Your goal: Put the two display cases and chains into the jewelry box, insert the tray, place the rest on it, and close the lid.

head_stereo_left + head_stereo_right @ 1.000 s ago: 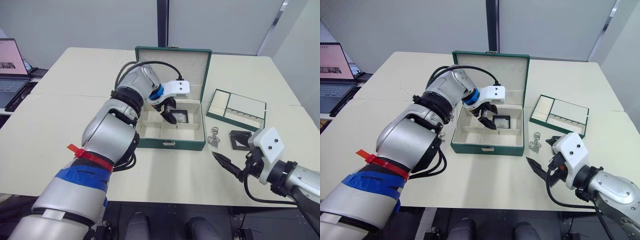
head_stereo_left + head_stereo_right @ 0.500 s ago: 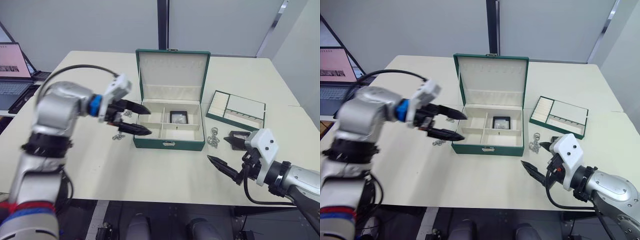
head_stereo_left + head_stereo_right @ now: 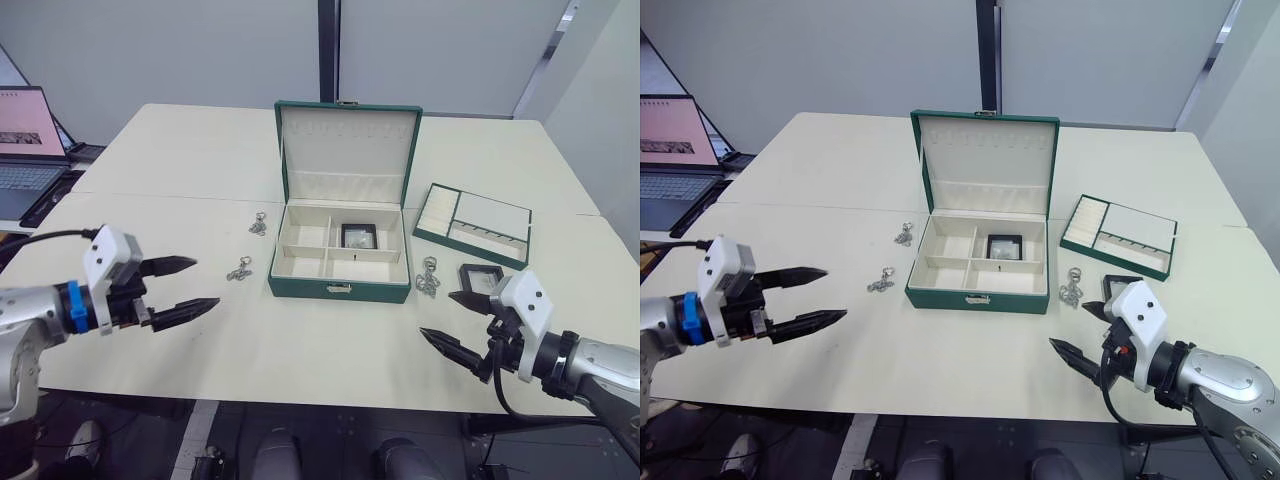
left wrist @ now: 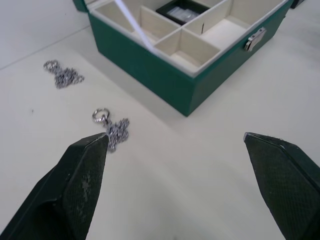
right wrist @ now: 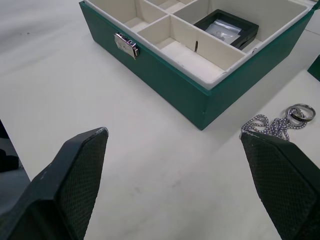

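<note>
The dark green jewelry box (image 3: pixel 310 286) stands mid-table with its lid (image 3: pixel 347 145) upright. One display case (image 3: pixel 357 236) lies in the box's right rear compartment. The other display case (image 3: pixel 480 277) lies on the table right of the box, just beyond my right gripper (image 3: pixel 436 314), which is open and empty. Two chains (image 3: pixel 258 224) (image 3: pixel 239 269) lie left of the box, and a third chain (image 3: pixel 429 277) lies at its right front corner. The tray (image 3: pixel 472 222) sits at the right. My left gripper (image 3: pixel 205 282) hovers open and empty near the table's front left, short of the nearer chain (image 4: pixel 114 129).
A laptop (image 3: pixel 25 130) stands open on a side table at the far left. A seam between two tabletops runs behind the left chains. Bare tabletop lies in front of the box, between the two grippers.
My left arm has drawn back out of the box to the front left, leaving the display case in the compartment. The right gripper has barely moved.
</note>
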